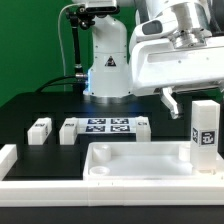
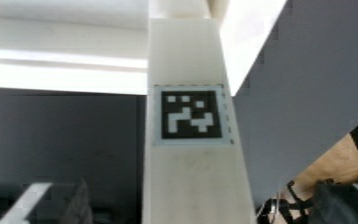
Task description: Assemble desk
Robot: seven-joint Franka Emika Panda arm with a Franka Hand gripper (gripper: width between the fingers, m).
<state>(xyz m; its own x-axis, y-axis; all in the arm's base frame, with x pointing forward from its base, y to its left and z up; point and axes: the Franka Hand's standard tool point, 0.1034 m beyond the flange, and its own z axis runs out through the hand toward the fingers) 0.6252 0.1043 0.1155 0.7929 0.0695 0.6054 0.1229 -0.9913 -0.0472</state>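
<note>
The Panda arm point(image 1: 107, 50) is glossy white, and its rounded base column carries a small black triangular sticker point(image 1: 110, 62). A strip of blue light point(image 1: 108, 93) glows low on the column's left side. Black cables point(image 1: 72, 45) run beside the column on the exterior view's left. Nearer the camera, a boxy white shell point(image 1: 185, 65) sits under a grey metal collar point(image 1: 187, 15). One of the jaws shows as a short light finger point(image 1: 171, 101).

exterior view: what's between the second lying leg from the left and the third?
The marker board lies flat between the second leg and the third leg. Only the exterior view shows this.
</note>
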